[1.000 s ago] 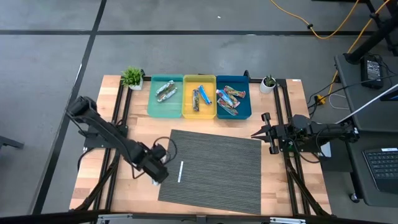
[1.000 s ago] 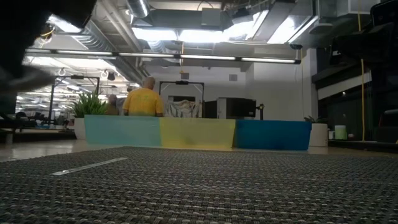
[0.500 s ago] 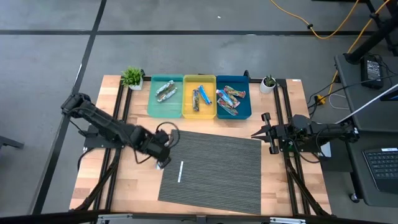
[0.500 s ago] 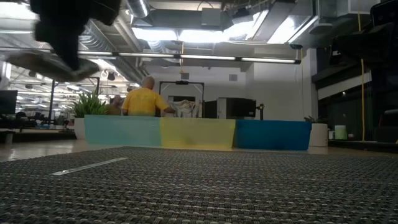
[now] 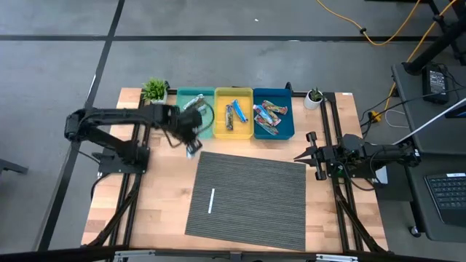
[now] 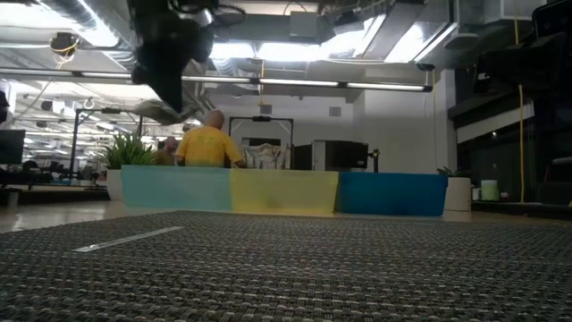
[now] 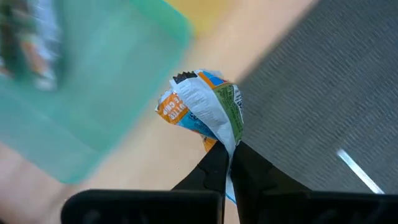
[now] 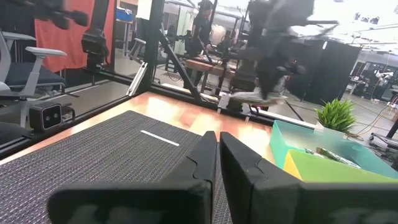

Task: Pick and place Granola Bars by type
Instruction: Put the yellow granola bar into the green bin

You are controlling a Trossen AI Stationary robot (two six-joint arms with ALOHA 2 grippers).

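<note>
My left gripper [image 5: 191, 144] hangs over the bare wood just in front of the teal bin [image 5: 177, 124], shut on a silvery granola bar [image 7: 205, 109] with orange, blue and green print. The low view shows that gripper [image 6: 168, 94] high above the table with the bar [image 6: 165, 112] under it. Silvery bars lie in the teal bin, a blue one and a dark multicoloured one in the yellow bin [image 5: 233, 129], multicoloured ones in the blue bin [image 5: 274, 132]. My right gripper [image 5: 297, 155] waits shut at the mat's right far corner. My left gripper pinches the silvery bar by one end of its wrapper [image 7: 225, 138] between the two fingertips, coming from above and pointing down. The bar is lifted clear of the table, and the rest of it sticks out past the fingertips, its wrapper crumpled.
A dark ribbed mat [image 5: 251, 196] covers the table's middle, with a thin white stick [image 5: 212, 200] lying near its left edge. Small potted plants [image 5: 154, 89] [image 5: 314, 96] flank the row of bins. People stand in the room beyond the table [image 6: 207, 143].
My left gripper has swung from the mat's near left corner toward the table's far edge, up to the front of the teal bin, and risen. The silvery bar has stayed in its fingers and been carried along, clear of the table.
</note>
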